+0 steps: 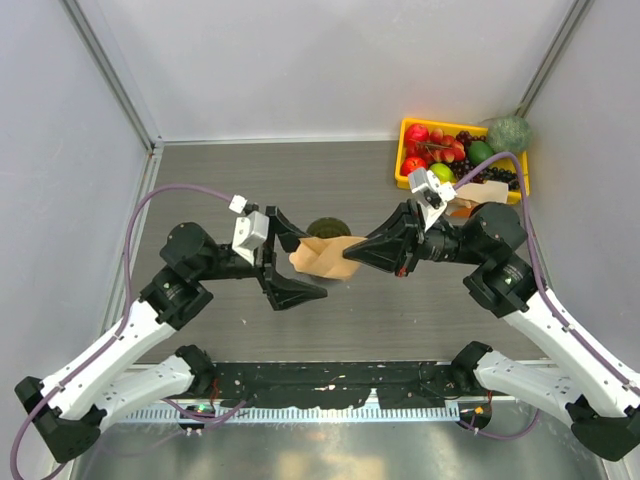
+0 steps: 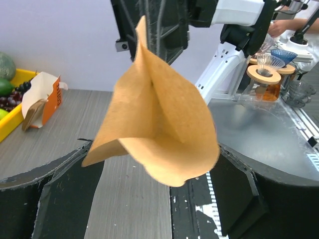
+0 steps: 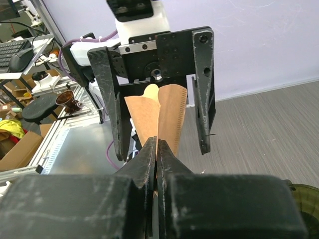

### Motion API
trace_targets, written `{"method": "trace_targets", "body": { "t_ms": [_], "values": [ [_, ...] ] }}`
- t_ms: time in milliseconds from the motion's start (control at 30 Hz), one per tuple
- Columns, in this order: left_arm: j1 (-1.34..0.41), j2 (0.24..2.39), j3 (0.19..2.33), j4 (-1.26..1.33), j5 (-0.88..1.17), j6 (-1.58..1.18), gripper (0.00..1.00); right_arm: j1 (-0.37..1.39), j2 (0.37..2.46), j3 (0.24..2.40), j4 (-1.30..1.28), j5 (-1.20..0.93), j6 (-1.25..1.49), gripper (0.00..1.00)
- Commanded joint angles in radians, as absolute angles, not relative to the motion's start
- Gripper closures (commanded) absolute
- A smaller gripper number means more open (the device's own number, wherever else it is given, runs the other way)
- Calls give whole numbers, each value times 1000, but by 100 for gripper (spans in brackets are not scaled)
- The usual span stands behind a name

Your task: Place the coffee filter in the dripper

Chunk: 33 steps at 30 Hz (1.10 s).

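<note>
The right tool [image 1: 350,254] pinches one edge of the coffee filter [image 1: 318,256]. The left tool [image 1: 312,264] is spread wide on either side of it. The dripper [image 1: 328,228] stands just behind.

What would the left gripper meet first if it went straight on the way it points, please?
Most likely the coffee filter, pinched by the shut right gripper, hanging straight ahead in line with the gap of the open left gripper; depth is hard to judge.
</note>
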State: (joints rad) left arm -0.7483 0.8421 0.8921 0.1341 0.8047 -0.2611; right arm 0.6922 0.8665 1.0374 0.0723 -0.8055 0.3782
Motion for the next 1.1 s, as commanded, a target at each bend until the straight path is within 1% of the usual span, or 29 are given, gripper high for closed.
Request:
{"method": "trace_targets", "body": {
  "t_ms": [0,67,133,167,233,433,467,500,533,567,600,867,1000,1067],
  "values": [
    [-756,824,923,201,812,-288,12,681,867,1035,150,-796,411,95],
    [-756,818,922,202,818,-290,23,677,865,1037,141,-799,408,95],
    [-756,813,919,206,815,-298,39,670,862,1037,138,-798,411,95],
    [-756,811,919,204,815,-301,45,670,862,1038,135,-799,411,95],
    [-752,804,913,206,808,-302,54,663,859,1042,130,-802,410,94],
    [-727,784,894,202,776,-337,56,640,847,1039,115,-807,408,95],
    [-727,785,891,202,775,-339,53,637,847,1039,115,-807,410,95],
    [-727,781,891,201,767,-342,39,632,848,1035,118,-807,416,95],
    [-729,785,890,202,761,-351,22,634,848,1034,132,-805,420,95],
    [-730,787,887,206,747,-357,3,634,848,1032,152,-805,431,95],
    [-733,790,888,206,730,-363,1,632,853,1028,158,-807,442,95],
    [-752,824,907,218,637,-353,1,632,870,1002,207,-824,488,95],
    [-761,833,926,238,679,-341,1,634,871,993,216,-825,494,95],
    [-761,833,934,233,687,-339,8,634,870,989,224,-825,494,95]
  ]
}}
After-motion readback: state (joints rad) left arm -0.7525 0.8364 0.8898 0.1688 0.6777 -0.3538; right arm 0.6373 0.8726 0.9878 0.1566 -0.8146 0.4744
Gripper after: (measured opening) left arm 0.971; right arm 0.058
